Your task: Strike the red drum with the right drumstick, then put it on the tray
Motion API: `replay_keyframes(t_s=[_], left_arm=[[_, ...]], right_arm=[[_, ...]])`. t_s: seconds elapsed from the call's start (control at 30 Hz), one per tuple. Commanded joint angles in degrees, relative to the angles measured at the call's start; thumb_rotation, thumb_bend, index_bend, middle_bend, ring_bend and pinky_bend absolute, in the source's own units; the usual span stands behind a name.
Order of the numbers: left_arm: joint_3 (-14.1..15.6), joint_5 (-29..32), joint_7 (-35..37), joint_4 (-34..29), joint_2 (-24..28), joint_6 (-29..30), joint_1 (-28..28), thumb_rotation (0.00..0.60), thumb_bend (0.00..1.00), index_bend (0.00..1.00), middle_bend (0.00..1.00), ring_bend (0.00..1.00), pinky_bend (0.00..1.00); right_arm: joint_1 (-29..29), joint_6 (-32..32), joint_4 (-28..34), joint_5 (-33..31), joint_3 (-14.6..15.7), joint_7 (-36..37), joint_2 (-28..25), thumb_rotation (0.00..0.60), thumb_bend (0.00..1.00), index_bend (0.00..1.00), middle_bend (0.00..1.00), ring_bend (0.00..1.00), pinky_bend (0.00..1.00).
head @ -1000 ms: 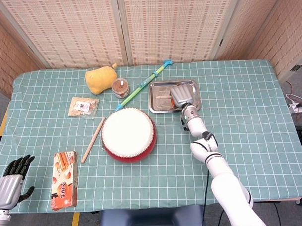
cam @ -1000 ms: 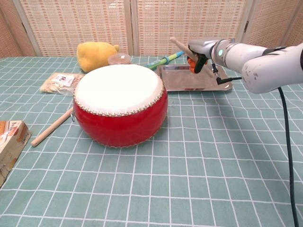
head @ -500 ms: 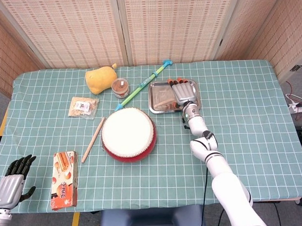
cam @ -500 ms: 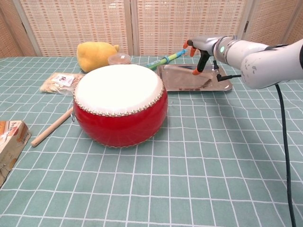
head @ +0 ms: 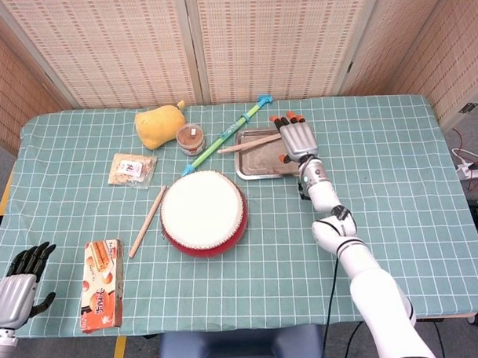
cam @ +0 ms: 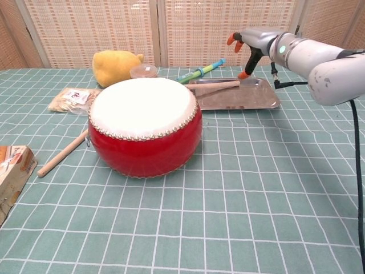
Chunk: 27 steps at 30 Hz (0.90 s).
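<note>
Two cameras feed me this moment. Nearest, at the left table edge, my left hand (head: 17,289) hangs with dark fingers spread and nothing in them; only the head view shows it. Just right of it a flat printed snack box (head: 102,283) lies on the green checked cloth (head: 396,189). Farther in, a plain wooden drumstick (head: 148,221) lies just left of the red drum (head: 203,212), a squat round body with a pale skin and a studded rim that the chest view shows far better than the overhead one. A clear crinkled packet (head: 133,168) rests to the left, beyond the stick.

The right drumstick (head: 249,143), smooth pale wood, lies across the shiny rectangular metal tray (head: 264,167), its left end poking past the rim. My right hand (head: 297,138) hovers over the tray's far right corner, its orange-tipped fingers apart and holding nothing. The chest view shows it raised off the tray, which the head view does not.

Farthest back sit a small lidded brown jar (head: 191,137), a lumpy yellow plush (head: 160,126), and a long green and blue rod (head: 227,135) lying diagonally.
</note>
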<state>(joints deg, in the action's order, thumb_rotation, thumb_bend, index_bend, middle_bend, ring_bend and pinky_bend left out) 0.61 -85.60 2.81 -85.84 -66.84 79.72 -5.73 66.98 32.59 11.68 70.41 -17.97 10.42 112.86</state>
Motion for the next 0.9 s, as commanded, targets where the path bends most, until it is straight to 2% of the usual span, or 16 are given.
replay_keyframes(t_s=[0.03,0.13,0.2,0.43,0.57,0.73,0.9], left_arm=[[-0.23,-0.19,0.14,0.00,-0.05,0.10,-0.24,0.600,0.24,0.05,0.02,0.00,0.03],[-0.53,-0.50,0.23,-0.01,-0.12,0.19,-0.61,0.600,0.24,0.05,0.02,0.00,0.03],[-0.79,-0.70,0.23,-0.10,-0.12,0.20,-0.95,0.600,0.24,0.05,0.02,0.00,0.03],[-1.76,-1.22,-0.15,-0.80,0.32,0.71,-1.89,0.600,0.24,0.05,0.02,0.00,0.03],[-2.07,-1.61,-0.55,-1.51,0.55,0.88,-2.36,0.600,0.24,0.05,0.02,0.00,0.03],[-2.42,-1.55,-0.82,-2.39,0.75,0.94,-2.76,0.600,0.24,0.05,0.02,0.00,0.03],[-2.82,-1.69,-0.74,-3.20,0.57,1.36,-3.07,0.600,0.24,0.05,0.02,0.00,0.03]], right_arm=[[-5.08,7.55,5.49,3.06,2.50,3.60,-4.40,0.600,0.21,0.21,0.18,0.13,0.23],[-9.76,12.75,11.55,4.50,4.00,3.98,-8.95,0.600,0.21,0.23,0.18,0.15,0.27],[-13.39,16.28,18.03,4.87,4.65,3.26,-13.12,0.600,0.21,0.23,0.18,0.16,0.28],[-26.35,26.22,48.44,1.88,5.53,-5.69,-30.57,0.600,0.21,0.23,0.18,0.15,0.29],[-32.17,30.57,62.56,0.24,6.27,-8.29,-38.21,0.600,0.21,0.23,0.18,0.14,0.28],[-39.04,37.55,75.18,1.92,8.56,-9.25,-45.13,0.600,0.21,0.22,0.18,0.12,0.26],[-45.33,44.15,80.18,5.61,12.00,-8.19,-47.64,0.600,0.21,0.20,0.18,0.10,0.23]])
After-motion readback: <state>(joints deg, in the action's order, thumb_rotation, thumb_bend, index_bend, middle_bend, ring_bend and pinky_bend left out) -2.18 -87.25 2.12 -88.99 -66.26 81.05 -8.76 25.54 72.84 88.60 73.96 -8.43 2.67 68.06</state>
